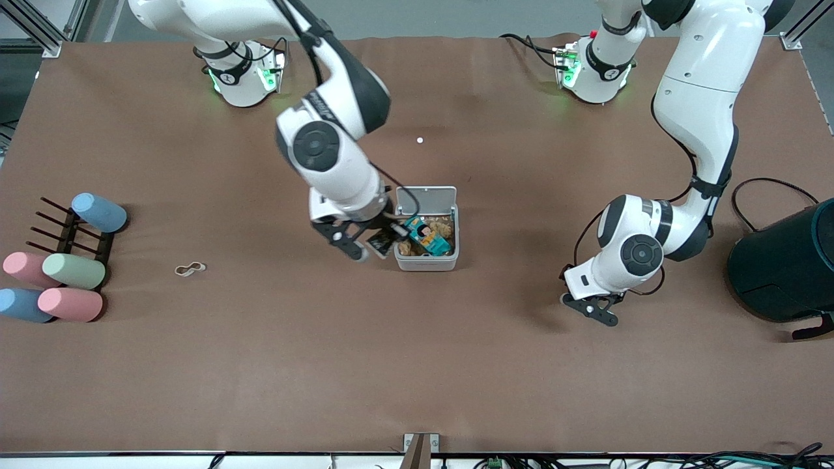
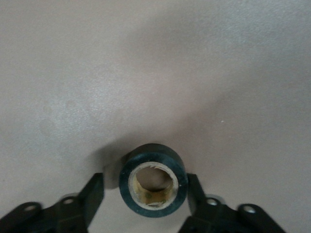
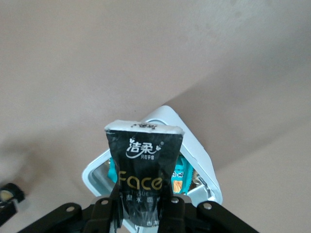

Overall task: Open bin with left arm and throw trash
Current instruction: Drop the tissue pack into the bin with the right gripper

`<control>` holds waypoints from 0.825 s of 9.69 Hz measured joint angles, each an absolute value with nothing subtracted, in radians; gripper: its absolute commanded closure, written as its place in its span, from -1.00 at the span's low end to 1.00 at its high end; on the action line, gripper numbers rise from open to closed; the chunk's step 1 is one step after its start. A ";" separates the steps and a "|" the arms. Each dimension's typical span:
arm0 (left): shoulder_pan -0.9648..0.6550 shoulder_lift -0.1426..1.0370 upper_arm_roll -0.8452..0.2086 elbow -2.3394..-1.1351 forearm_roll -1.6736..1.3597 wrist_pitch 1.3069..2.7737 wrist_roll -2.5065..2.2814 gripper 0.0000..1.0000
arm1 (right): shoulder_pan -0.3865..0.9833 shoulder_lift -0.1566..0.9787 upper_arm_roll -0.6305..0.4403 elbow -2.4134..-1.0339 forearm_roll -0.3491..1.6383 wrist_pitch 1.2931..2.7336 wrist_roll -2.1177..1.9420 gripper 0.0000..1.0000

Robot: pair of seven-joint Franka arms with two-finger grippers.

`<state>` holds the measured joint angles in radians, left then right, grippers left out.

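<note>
Looking down from the front camera, I see the right hand (image 1: 376, 246) clenched on the black wrapper (image 1: 380, 242), held up beside the bin's (image 1: 427, 262) rim on the side toward the right arm's end of the counter (image 1: 417, 365). In the right wrist view the wrapper (image 3: 144, 170) stands up out of the fingers (image 3: 172, 208), its long axis running straight away from the hand, the sealed end farthest from the grip, and the printed face turned to the camera; the bin (image 3: 194, 145) shows past it with its mouth open. The bin's lid (image 1: 427, 199) is swung back, standing up on the edge farther from the front camera, and the box already holds a teal packet (image 1: 427, 236) and some tan crumpled bits (image 1: 443, 227). My left hand (image 1: 594, 311) sits low near the counter toward the left arm's end, well apart from the bin, its fingers spread and gripping nothing. In the left wrist view the black tape ring (image 2: 153, 180) lies on the counter between those spread fingers (image 2: 92, 194), its hole facing up at the camera, one finger close beside it. The pale figure-eight band (image 1: 189, 268) lies flat on the counter toward the right arm's end, its long axis running roughly along the counter's length, near the rack of pastel cylinders (image 1: 71, 270).
</note>
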<state>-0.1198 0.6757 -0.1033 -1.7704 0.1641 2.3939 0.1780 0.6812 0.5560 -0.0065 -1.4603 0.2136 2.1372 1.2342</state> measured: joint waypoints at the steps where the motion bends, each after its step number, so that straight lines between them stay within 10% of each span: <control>1: -0.114 0.674 -0.106 -1.770 0.164 2.394 0.178 1.00 | 0.689 0.584 -0.007 -1.460 0.214 2.144 1.231 0.74; 4: -0.103 0.671 -0.125 -1.759 0.164 2.397 0.178 1.00 | 0.696 0.632 -0.007 -1.459 0.213 2.164 1.231 0.08; 6: -0.102 0.645 -0.174 -1.716 0.134 2.355 0.161 1.00 | 0.705 0.643 -0.007 -1.459 0.213 2.196 1.228 -0.74; 8: -0.104 0.601 -0.258 -1.656 0.089 2.231 0.039 1.00 | 0.721 0.645 -0.007 -1.458 0.213 2.201 1.229 -0.79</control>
